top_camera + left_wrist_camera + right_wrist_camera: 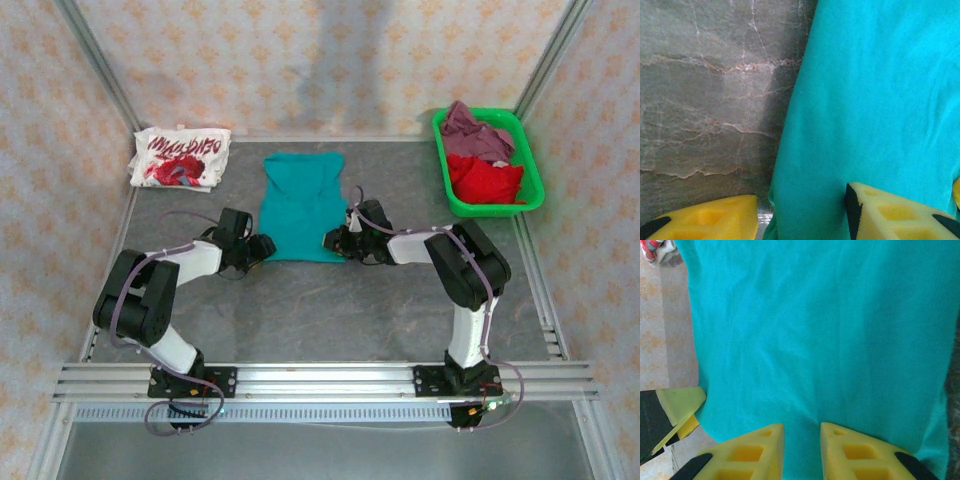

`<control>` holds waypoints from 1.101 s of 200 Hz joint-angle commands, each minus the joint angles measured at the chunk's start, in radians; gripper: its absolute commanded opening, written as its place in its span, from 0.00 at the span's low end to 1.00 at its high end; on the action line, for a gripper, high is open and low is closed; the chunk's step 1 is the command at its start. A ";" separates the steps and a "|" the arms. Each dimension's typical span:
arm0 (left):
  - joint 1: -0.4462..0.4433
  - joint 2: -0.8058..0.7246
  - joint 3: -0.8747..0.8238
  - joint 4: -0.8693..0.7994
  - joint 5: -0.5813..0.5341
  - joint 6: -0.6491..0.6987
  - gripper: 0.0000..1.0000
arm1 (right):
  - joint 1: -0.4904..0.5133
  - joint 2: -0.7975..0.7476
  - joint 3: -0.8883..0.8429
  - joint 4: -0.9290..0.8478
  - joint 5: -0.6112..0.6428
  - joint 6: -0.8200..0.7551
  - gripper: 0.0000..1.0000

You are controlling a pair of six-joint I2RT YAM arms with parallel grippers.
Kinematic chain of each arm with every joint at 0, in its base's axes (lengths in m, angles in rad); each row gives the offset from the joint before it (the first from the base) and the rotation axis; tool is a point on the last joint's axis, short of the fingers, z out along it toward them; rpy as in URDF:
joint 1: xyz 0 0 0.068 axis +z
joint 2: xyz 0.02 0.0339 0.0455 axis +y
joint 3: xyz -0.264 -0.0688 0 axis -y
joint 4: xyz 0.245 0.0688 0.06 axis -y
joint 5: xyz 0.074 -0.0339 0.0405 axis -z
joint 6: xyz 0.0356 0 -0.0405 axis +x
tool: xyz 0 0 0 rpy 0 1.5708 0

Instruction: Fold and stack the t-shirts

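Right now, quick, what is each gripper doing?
The left gripper is open over the edge of the teal t-shirt.
The right gripper is partly open over the teal t-shirt.

A grey, marble-patterned bench (pixel 340 305) spreads from the centre towards 12 o'clock, crossed by pale and rusty veins. A ribbed aluminium rail (pixel 330 380) runs along its edge at 6 o'clock, with a lower grey surface (pixel 300 450) beyond it. Cream wallpapered walls (pixel 320 60) with small orange floral motifs enclose the bench at 9, 12 and 3 o'clock. Slanted aluminium frame posts (pixel 100 65) rise at 11 and 1 o'clock. The light is soft and even; a faint grey shadow (pixel 330 75) marks the wall at 12 o'clock.
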 commanded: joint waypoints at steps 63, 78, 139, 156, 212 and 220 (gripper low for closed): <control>-0.082 0.080 0.071 0.182 0.105 0.004 0.17 | 0.001 -0.013 -0.032 -0.099 0.054 -0.029 0.25; -0.082 0.077 0.085 0.159 0.103 0.016 0.12 | 0.001 -0.036 -0.038 -0.109 0.059 -0.032 0.25; -0.082 0.046 0.076 0.109 0.078 0.035 0.00 | 0.001 -0.211 -0.066 -0.170 0.047 -0.031 0.36; -0.082 0.034 0.070 0.085 0.071 0.048 0.00 | -0.008 -0.268 -0.083 -0.208 0.056 -0.027 0.40; -0.082 -0.044 0.033 -0.017 0.073 0.083 0.00 | -0.035 -0.337 -0.206 -0.244 0.058 0.064 0.44; -0.082 -0.055 0.032 -0.050 0.072 0.099 0.00 | -0.036 -0.340 -0.222 -0.242 0.063 0.070 0.45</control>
